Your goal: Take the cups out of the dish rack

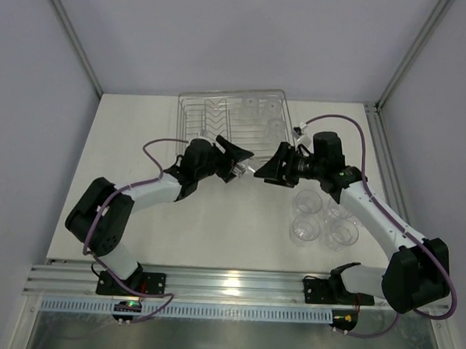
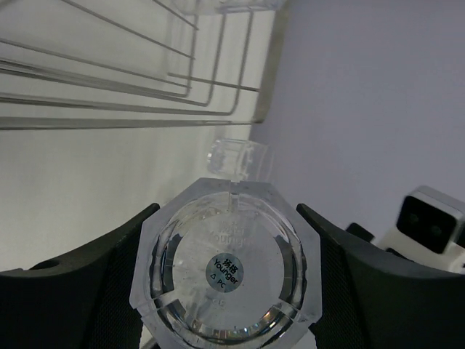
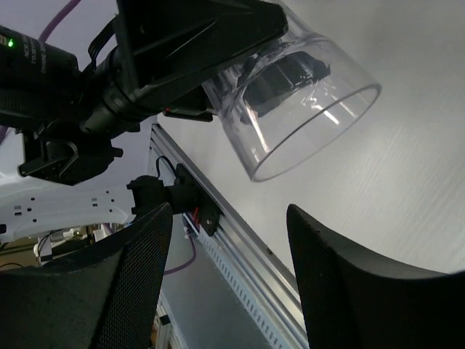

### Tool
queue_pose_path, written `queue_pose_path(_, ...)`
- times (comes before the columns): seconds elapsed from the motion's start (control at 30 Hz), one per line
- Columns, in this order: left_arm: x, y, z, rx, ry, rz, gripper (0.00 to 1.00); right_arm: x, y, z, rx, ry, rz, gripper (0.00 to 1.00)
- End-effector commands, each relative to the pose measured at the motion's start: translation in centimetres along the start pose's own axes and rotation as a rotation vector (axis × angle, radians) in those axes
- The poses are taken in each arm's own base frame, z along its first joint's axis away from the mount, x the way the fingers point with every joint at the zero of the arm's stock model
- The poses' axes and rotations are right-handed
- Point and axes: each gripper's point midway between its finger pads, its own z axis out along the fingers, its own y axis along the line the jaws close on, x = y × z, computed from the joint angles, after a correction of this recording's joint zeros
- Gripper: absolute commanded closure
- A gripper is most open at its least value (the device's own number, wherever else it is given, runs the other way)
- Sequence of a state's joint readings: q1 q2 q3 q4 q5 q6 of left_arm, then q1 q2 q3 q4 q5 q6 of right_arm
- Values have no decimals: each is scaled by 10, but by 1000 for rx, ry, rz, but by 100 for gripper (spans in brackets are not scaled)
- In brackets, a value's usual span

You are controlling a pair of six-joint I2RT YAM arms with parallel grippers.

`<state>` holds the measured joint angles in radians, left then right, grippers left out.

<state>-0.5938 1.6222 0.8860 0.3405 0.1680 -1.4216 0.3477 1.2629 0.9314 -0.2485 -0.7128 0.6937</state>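
Observation:
My left gripper [image 1: 243, 159] is shut on a clear cup [image 1: 251, 169] and holds it in the air just in front of the wire dish rack [image 1: 213, 115]. In the left wrist view the cup's base [image 2: 229, 247] fills the gap between my left gripper's [image 2: 229, 294] fingers. My right gripper [image 1: 264, 171] is open and empty, facing the cup's open rim from the right. In the right wrist view the cup [image 3: 305, 94] lies on its side in the left gripper [image 3: 196, 36], its open rim toward my right gripper [image 3: 229, 254]. Faint clear cups [image 1: 256, 105] stand in the rack.
Several clear cups [image 1: 324, 222] stand together on the table at the right, beside the right arm. Rack wires [image 2: 109, 73] run across the top of the left wrist view. The metal rail [image 3: 240, 247] at the table's near edge lies below the right gripper.

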Motion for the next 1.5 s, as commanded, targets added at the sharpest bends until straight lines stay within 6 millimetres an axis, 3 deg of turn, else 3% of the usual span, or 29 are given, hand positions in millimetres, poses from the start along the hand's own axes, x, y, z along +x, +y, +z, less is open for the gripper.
queue_pose_path(0.0, 14, -85, -14, 312, 37, -148, 100, -7, 13, -2, -48, -34, -48, 33)
queue_pose_path(0.23, 55, -81, -7, 322, 114, -215, 100, -8, 6, -4, 0, -47, -69, 34)
queue_pose_path(0.3, 68, -79, -6, 312, 141, -208, 100, -10, 6, -5, 8, -60, -83, 40)
queue_pose_path(0.33, 73, -78, -6, 308, 149, -206, 100, -10, 5, -5, 11, -62, -87, 44)
queue_pose_path(0.43, 79, -74, -5, 297, 159, -199, 100, -12, 5, -8, 21, -77, -104, 73)
queue_pose_path(0.47, 80, -73, -6, 295, 160, -197, 91, -11, 4, -9, 24, -79, -108, 88)
queue_pose_path(0.5, 78, -71, -6, 292, 152, -194, 81, -11, 4, -10, 31, -81, -113, 93)
queue_pose_path(0.6, 73, -65, -5, 274, 119, -170, 51, -12, 2, -13, 49, -91, -126, 96)
queue_pose_path(0.63, 69, -65, -5, 270, 105, -157, 43, -11, 2, -13, 53, -91, -128, 96)
queue_pose_path(0.67, 66, -63, -4, 257, 92, -144, 29, -10, 1, -14, 59, -89, -129, 96)
queue_pose_path(0.73, 54, -53, -1, 207, 51, -84, 16, -11, 1, -17, 74, -95, -145, 96)
queue_pose_path(0.77, 47, -49, -1, 185, 33, -51, 4, -8, -3, -18, 91, -86, -140, 96)
queue_pose_path(0.8, 37, -48, 0, 161, 6, -27, 0, -10, -2, -20, 103, -88, -147, 96)
queue_pose_path(0.83, 24, -25, 2, 56, -18, -11, 0, -10, -6, -21, 125, -89, -147, 96)
queue_pose_path(0.9, -5, -22, -2, -3, -90, 101, 0, -7, -11, -23, 161, -64, -153, 96)
queue_pose_path(0.97, -24, -3, -10, -125, -137, 236, 0, -4, -21, -22, 199, -31, -172, 96)
queue_pose_path(1.0, -34, -3, -12, -151, -158, 291, 0, 1, -25, -24, 229, 8, -166, 96)
queue_pose_path(1.03, -52, -19, -14, -157, -223, 342, 0, 7, -29, -23, 254, 44, -174, 96)
queue_pose_path(1.07, -57, -7, -17, -233, -222, 388, 0, 19, -53, -24, 366, 121, -175, 96)
queue_pose_path(1.1, -66, -7, -18, -266, -234, 493, 0, 14, -53, -26, 420, 129, -209, 96)
queue_pose_path(1.13, -79, -30, -18, -256, -278, 542, 0, 23, -54, -24, 467, 174, -248, 96)
queue_pose_path(1.17, -84, -20, -15, -319, -264, 630, 0, 27, -69, -27, 564, 227, -251, 96)
queue_pose_path(1.23, -95, -27, -10, -358, -282, 706, 0, 35, -77, -26, 618, 284, -250, 96)
queue_pose_path(1.27, -103, -49, -8, -335, -307, 738, 0, 44, -78, -25, 645, 322, -264, 96)
queue_pose_path(1.3, -106, -33, 2, -399, -275, 799, 0, 43, -85, -23, 700, 326, -272, 96)
queue_pose_path(1.33, -110, -33, 5, -416, -275, 826, 0, 45, -86, -22, 718, 335, -278, 96)
queue_pose_path(1.37, -119, -48, 8, -418, -305, 849, 0, 48, -88, -23, 738, 350, -279, 96)
queue_pose_path(1.4, -122, -33, 17, -475, -276, 902, 0, 49, -92, -21, 777, 361, -294, 96)
queue_pose_path(1.47, -131, -31, 24, -513, -291, 948, 0, 52, -96, -23, 825, 387, -309, 96)
